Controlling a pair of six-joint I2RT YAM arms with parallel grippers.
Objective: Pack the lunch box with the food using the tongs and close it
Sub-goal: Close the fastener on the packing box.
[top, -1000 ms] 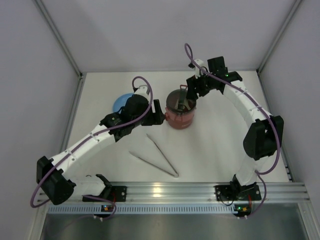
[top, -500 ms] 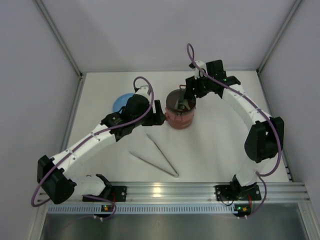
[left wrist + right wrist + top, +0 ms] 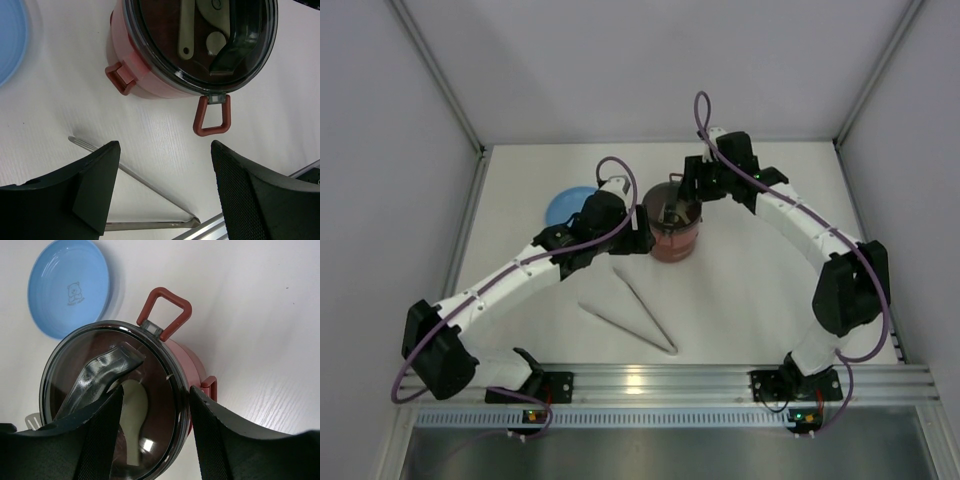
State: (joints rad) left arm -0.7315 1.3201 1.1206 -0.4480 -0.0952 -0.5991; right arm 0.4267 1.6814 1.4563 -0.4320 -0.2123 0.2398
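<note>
- Two grippers are stationed at the lunch box (image 3: 673, 238), which is set at frame centre in the top view with the grey cover (image 3: 155, 365) seated and two red loops sticking out at its rim.
- Left gripper (image 3: 165, 150): fingers are spread wide with nothing between. The box lies just ahead, toward the upper frame.
- Right gripper (image 3: 155, 392): held directly over the cover, fingers parted. Contact with the handle (image 3: 100, 372) cannot be told.
- Tongs (image 3: 643, 309): laid unheld on the table below the box, in a narrow V with its apex toward lower right.
- The right arm is judged nearer for pressing down.

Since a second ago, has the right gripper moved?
Yes. In the top view the right gripper has shifted left, away from the table's back right corner, and now hangs over the lunch box.
</note>
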